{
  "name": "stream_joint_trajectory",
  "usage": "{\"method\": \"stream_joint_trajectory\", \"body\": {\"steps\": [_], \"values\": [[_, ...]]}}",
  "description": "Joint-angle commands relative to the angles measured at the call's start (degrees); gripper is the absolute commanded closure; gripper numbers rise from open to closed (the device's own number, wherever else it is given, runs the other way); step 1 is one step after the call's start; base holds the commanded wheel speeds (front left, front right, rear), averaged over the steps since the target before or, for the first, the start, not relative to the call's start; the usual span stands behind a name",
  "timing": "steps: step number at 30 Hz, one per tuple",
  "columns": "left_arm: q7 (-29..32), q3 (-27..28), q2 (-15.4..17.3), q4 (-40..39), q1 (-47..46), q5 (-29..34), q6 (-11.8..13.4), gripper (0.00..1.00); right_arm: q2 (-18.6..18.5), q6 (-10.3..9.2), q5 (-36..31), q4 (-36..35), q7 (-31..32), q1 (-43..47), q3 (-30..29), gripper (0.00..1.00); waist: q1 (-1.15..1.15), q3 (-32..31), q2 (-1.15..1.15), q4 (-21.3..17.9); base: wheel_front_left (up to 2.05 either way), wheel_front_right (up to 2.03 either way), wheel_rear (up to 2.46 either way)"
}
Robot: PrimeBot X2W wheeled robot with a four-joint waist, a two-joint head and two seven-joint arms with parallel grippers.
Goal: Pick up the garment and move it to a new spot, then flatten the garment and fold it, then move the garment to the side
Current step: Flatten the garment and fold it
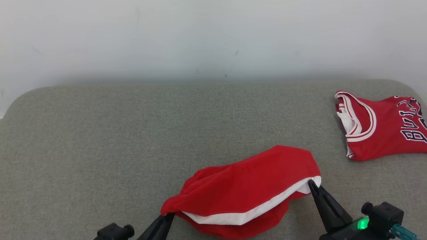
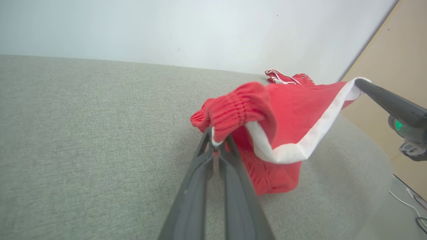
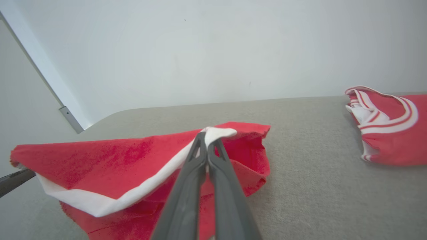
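Two grippers tight on garment, seemingly aloft

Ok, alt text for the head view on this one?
The left pincer and right pincer each clamp one end of a red garment with white trim, holding it partly lifted over a grey padded surface. A red jersey lies at the far right.

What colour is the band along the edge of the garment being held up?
White band on a red garment; clearest in the head view.
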Motion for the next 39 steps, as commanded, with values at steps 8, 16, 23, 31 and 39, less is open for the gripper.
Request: {"method": "stream_joint_trajectory", "body": {"steps": [8, 16, 23, 31, 39], "values": [[7.5, -6.1, 11.0, -9.8, -12.8, -10.0, 0.1, 1.0, -7.3, -0.11, 6.7, -2.9, 0.0, -9.8, 2.8, 1.0, 0.0, 1.5, 0.0, 0.4, 0.0, 0.0, 0.0], [18.9, -7.4, 18.4, -15.8, -28.8, -24.5, 0.1, 1.0, -11.3, -0.11, 15.1, 4.6, 3.3, -25.3, 5.7, 1.0, 0.0, 5.2, 0.0, -0.2, 0.0, 0.0, 0.0], [26.6, -13.4, 19.7, -13.3, -36.8, -28.3, 0.1, 1.0, -10.9, -0.11, 21.5, 13.1, 3.6, -35.3, 6.7, 1.0, 0.0, 6.7, 0.0, -0.2, 0.0, 0.0, 0.0], [25.2, -20.3, 17.9, -10.4, -34.4, -33.4, 0.1, 1.0, -11.4, -0.11, 23.9, 18.5, 2.5, -37.4, 12.1, 1.0, 0.0, 4.8, 0.0, -0.2, 0.0, 0.0, 0.0], [20.2, -16.2, 17.7, -13.5, -38.4, -42.6, 0.1, 1.0, -12.5, -0.11, 26.6, 21.6, 2.6, -40.6, 16.3, 1.0, 0.0, 4.2, 0.0, 0.6, 0.0, 0.0, 0.0]]}}
